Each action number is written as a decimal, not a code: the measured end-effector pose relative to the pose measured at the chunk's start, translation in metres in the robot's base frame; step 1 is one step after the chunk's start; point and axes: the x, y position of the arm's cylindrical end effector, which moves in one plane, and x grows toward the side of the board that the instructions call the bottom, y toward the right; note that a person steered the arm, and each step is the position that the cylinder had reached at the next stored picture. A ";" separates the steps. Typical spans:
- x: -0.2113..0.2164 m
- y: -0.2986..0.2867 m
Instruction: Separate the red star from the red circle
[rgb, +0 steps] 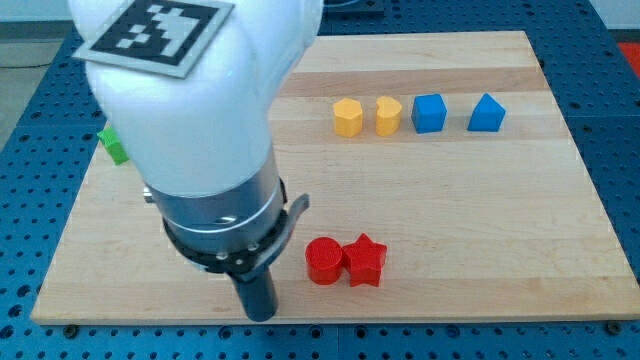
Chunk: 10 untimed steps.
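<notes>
- My tip (260, 316) is resting at the board's near edge, left of the red circle (324, 261), with a small gap between them.
- There is no claw here: the arm (190, 110) is ending in a plain dark rod, so nothing is opening or holding anything.
- The red circle, a smooth matte disc, is sitting near the board's near edge, touching the red star (366, 260) on its right.
- The board (520, 220) is showing pale wood with fine grain running left to right.
- Two yellow blocks are lying side by side far from the red pair: a yellow hexagon (347, 117) and a yellow heart (388, 116).
- Right of them a blue cube (429, 113) is standing, then a blue block (487, 114) with a peaked top.
- A green block (114, 145) is peeking out at the left, its shape mostly hidden by the arm.
- The arm's glossy white shell is carrying a black-and-white square marker (155, 30); no readable writing is showing.
</notes>
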 end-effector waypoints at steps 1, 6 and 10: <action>0.000 0.048; -0.027 0.124; -0.021 0.090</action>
